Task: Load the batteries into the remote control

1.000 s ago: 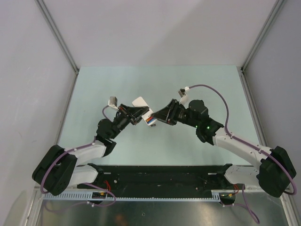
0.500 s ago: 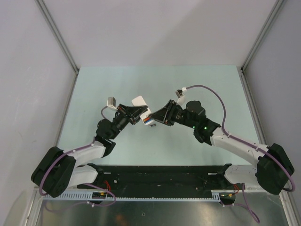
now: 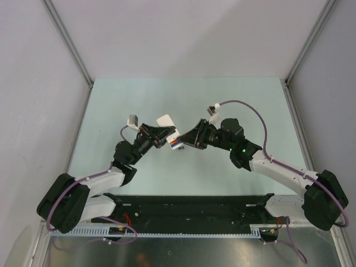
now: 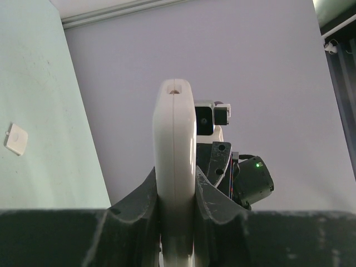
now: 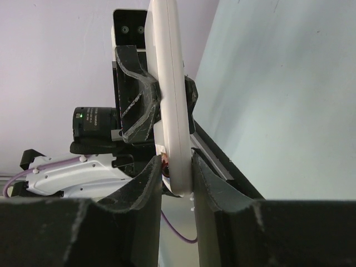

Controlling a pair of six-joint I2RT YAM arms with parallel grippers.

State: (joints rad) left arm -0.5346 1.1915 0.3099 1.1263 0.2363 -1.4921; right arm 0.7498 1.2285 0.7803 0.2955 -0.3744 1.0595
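Observation:
My left gripper is shut on the white remote control and holds it flat above the table; in the left wrist view the remote stands upright between the jaws of the left gripper. Batteries show as red and blue stripes in the remote's open back. My right gripper meets it from the right. In the right wrist view the right gripper pinches the remote's lower end, with a red battery against the left finger.
A small white square piece lies on the pale green table, also seen behind the remote in the top view. Grey walls stand on three sides. The black base rail runs along the near edge.
My right gripper has moved slightly left, closing in on the end of the remote. The left arm and the remote have barely moved.

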